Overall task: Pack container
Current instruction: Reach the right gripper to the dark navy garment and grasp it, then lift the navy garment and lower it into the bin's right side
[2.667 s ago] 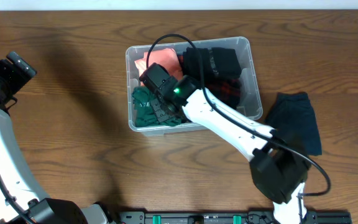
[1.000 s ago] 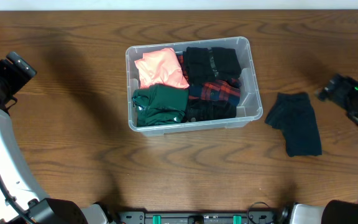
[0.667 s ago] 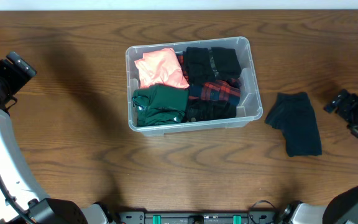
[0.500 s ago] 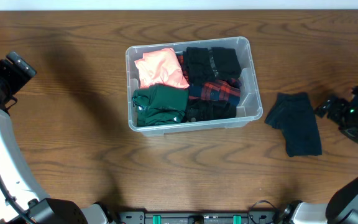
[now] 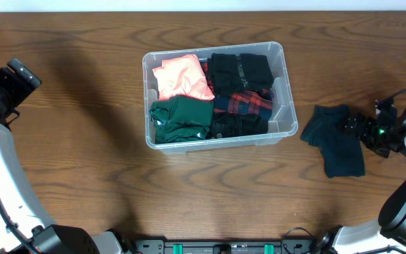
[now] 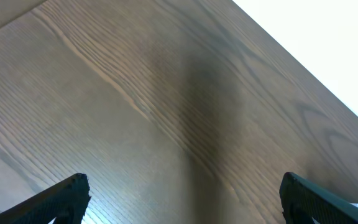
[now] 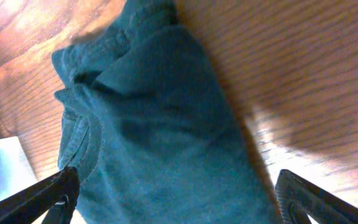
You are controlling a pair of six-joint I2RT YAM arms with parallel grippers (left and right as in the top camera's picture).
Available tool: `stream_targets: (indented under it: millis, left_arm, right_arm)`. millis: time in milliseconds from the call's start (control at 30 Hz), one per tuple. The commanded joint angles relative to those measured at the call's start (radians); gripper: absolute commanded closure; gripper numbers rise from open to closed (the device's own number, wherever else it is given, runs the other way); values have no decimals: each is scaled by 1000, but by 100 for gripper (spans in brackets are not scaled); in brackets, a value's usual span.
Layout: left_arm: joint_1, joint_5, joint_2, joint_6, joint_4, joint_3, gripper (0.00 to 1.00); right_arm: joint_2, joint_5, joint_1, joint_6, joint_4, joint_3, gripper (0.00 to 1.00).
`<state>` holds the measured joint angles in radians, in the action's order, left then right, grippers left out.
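— What's the surface like?
— A dark brown wooden desk (image 5: pixel 83 141) with a strong wavy grain. A pale white strip (image 5: pixel 203 4) runs beyond its far edge, and nothing more of the room shows.
— And the container?
— The container (image 5: pixel 217 144) sits about midway between the left and right edges, nearer the far edge than the near one. Its long axis runs left to right, slightly skewed, and its open top faces up. It's filled with folded clothes: a salmon garment (image 5: pixel 182 76) in the far-left corner, a green garment (image 5: pixel 182 118) in front of it, black garments (image 5: pixel 240 70) along the far-right side, and a red-and-black plaid piece (image 5: pixel 245 104) among them.
— Anything outside it?
— A folded dark blue-green garment (image 5: pixel 337 144) lies on the desk just beside the container's right end, towards the right edge.
— The right jaws?
— They're spread wide over that garment's right side and grip nothing. The wrist view shows the cloth (image 7: pixel 160 143) under them, and a green light (image 5: pixel 380 130) glows on the wrist.
— The left jaws?
— Up by the left edge, also spread wide and empty, with only bare wood below.
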<state>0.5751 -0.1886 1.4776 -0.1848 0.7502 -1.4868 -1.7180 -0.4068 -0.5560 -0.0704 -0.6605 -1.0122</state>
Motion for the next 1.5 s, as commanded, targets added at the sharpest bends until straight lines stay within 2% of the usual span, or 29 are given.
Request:
stream_targets:
  millis: [0, 300, 500, 600, 767, 833, 1000, 1067, 1233, 1467]
  left_arm:
    - [3, -9, 6, 9, -4, -1, 2]
    - [3, -9, 6, 9, -4, -1, 2]
    - [3, -9, 6, 9, -4, -1, 2]
    - [3, -9, 6, 9, -4, -1, 2]
    - [3, -9, 6, 9, -4, -1, 2]
    - [3, -9, 6, 9, -4, -1, 2]
    - [3, -9, 6, 9, -4, -1, 2]
    - [3, -9, 6, 9, -4, -1, 2]
    - [3, -9, 6, 9, -4, -1, 2]
    - [3, -9, 6, 9, -4, -1, 2]
  right_arm:
    - [-9, 22, -8, -46, 14, 2, 2]
    - [-53, -40, -6, -188, 34, 35, 17]
    - [-63, -42, -8, -200, 33, 37, 21]
    - [-63, -43, -8, -200, 40, 50, 27]
    - [-63, -47, -8, -199, 46, 77, 49]
    - [-63, -47, -8, -185, 49, 78, 64]
    - [-63, -47, -8, -123, 69, 77, 93]
    - [-62, -47, -8, -90, 73, 71, 99]
    - [-58, -83, -7, -12, 35, 8, 99]
    - [-50, -159, 10, -9, -212, -220, 99]
